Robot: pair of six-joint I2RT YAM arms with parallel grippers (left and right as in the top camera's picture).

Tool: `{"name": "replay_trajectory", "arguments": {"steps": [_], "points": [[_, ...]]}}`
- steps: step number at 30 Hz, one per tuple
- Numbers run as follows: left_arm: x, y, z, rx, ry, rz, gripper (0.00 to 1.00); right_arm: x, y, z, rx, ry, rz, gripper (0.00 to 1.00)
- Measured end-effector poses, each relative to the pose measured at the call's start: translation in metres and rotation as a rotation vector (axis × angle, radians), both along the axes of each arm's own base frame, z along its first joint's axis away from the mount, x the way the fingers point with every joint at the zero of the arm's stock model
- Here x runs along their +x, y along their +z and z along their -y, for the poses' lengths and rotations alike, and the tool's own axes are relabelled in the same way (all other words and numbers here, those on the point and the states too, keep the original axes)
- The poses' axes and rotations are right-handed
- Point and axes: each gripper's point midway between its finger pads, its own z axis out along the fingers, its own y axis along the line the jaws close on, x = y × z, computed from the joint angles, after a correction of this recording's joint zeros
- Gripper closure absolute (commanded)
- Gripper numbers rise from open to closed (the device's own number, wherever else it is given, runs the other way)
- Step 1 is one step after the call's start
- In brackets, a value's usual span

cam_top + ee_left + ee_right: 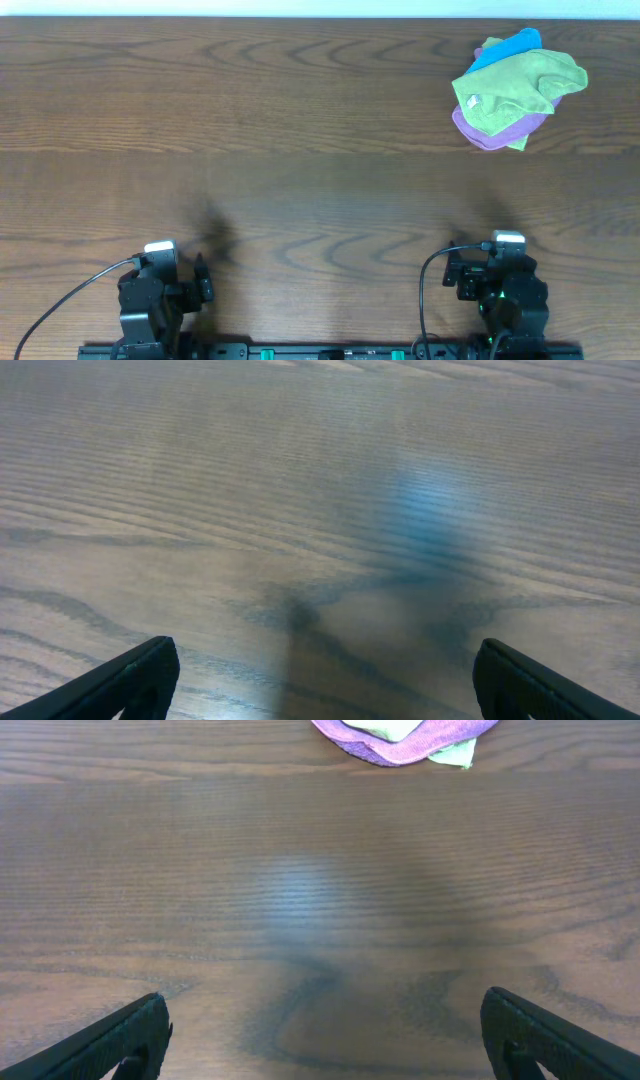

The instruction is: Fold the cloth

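The lime-green cloth (515, 85) lies crumpled on top of a pile at the far right of the table, with a small white tag on its left side. A corner of it shows at the top of the right wrist view (452, 754). My left gripper (320, 675) is open and empty near the front left edge. My right gripper (325, 1035) is open and empty near the front right edge, well short of the pile.
A bright blue cloth (512, 46) and a purple cloth (490, 135) lie in the same pile, under the green one; the purple one shows in the right wrist view (420, 742). The wooden table (250, 150) spreads between the arms and the pile.
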Motion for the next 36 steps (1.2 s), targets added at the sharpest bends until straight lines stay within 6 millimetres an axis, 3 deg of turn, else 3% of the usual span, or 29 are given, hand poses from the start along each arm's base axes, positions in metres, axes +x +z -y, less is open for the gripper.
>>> {"name": "replay_trajectory", "arguments": {"steps": [15, 23, 29, 36], "points": [[0.0, 0.0, 0.0, 0.0, 0.0, 0.0, 0.05, 0.0, 0.0, 0.0, 0.0, 0.0, 0.002, 0.01], [0.0, 0.0, 0.0, 0.0, 0.0, 0.0, 0.05, 0.005, 0.013, -0.001, 0.004, 0.002, 0.013, 0.01], [0.0, 0.0, 0.0, -0.001, 0.0, 0.0, 0.05, 0.018, 0.066, -0.001, 0.007, -0.001, 0.011, 0.01], [0.0, 0.0, 0.0, 0.0, 0.0, 0.001, 0.05, 0.047, 0.134, 0.0, 0.003, -0.012, 0.018, 0.01]]}}
